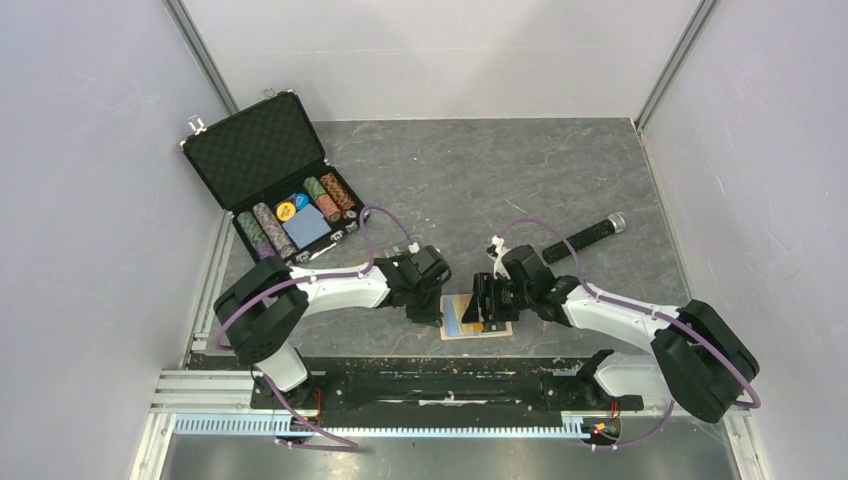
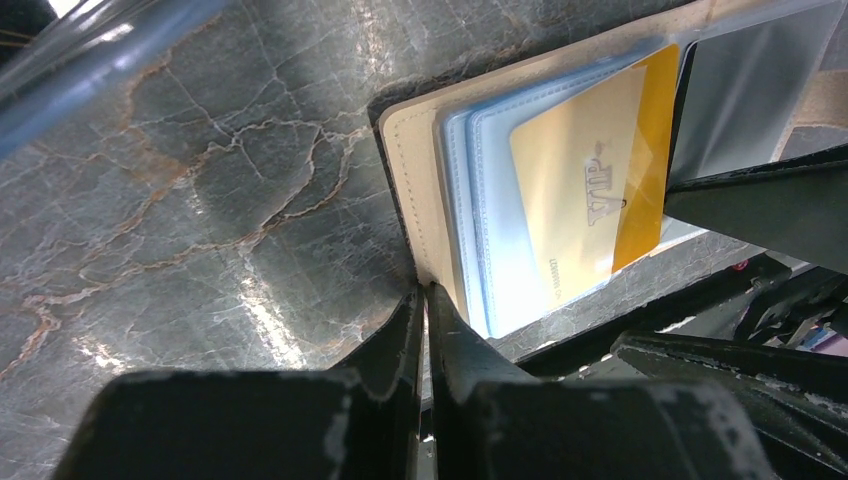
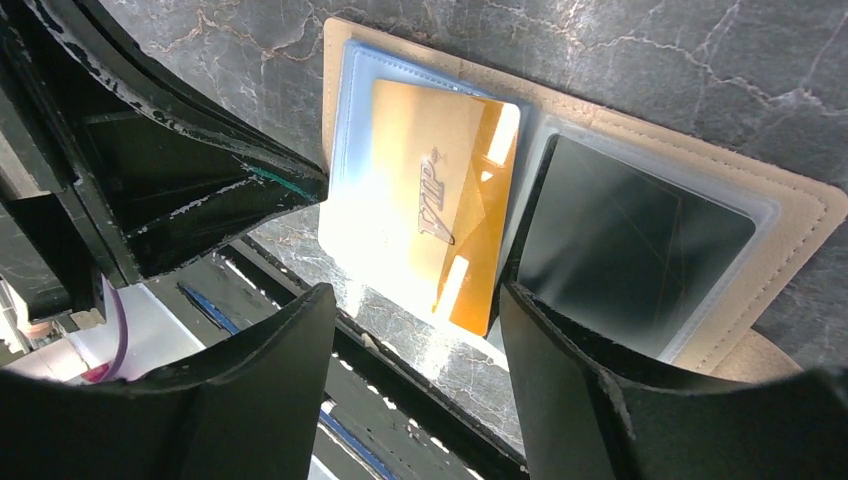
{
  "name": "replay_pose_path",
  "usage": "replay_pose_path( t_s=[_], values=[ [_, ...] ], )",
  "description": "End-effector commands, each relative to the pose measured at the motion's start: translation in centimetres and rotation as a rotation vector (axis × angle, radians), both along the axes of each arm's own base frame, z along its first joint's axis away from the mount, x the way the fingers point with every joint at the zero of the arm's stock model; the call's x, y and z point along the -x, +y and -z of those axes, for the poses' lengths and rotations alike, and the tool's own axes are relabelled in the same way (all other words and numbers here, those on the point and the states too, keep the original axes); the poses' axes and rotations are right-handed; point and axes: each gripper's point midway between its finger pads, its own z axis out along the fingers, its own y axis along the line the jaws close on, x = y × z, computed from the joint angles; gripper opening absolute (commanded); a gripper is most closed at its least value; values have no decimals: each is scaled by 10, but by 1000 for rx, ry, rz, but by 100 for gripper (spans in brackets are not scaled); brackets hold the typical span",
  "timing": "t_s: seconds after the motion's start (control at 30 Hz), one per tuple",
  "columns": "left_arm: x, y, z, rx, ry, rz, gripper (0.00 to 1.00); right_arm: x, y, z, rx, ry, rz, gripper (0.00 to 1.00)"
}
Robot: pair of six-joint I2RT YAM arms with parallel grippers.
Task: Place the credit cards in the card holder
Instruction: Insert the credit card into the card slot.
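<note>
The tan card holder [image 1: 476,318] lies open on the marble table close to the near edge. An orange-gold credit card [image 3: 440,200] marked VIP sits in its light blue left pocket [image 2: 480,250], one end sticking out. In the other pocket lies the dark credit card [image 3: 630,245]. My left gripper [image 2: 425,295] is shut on the holder's tan edge [image 2: 410,180] at its left side. My right gripper [image 3: 415,300] hovers open just over the gold card's protruding end, with nothing between its fingers.
A black poker-chip case [image 1: 270,170] stands open at the back left, filled with chips and a blue deck. A black cylindrical handle [image 1: 585,236] lies right of centre. The black mounting rail [image 1: 430,385] runs right beside the holder at the table's near edge.
</note>
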Motion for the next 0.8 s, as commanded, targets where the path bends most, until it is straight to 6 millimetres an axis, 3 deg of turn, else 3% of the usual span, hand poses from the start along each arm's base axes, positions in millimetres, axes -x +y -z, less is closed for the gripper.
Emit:
replay_pose_path(
  t_s=[0.0,0.37,0.63,0.77],
  values=[
    [-1,5,12,-53,0,1,9,-4,-7,4,59,-24,-3,64],
    [-1,4,12,-52,0,7,8,1,20,-2,-55,11,-50,46],
    [-2,3,11,-51,1,11,8,3,34,-10,-120,7,-68,20],
    [-2,3,10,-51,-2,11,9,4,32,-7,-109,13,-64,13]
  ],
)
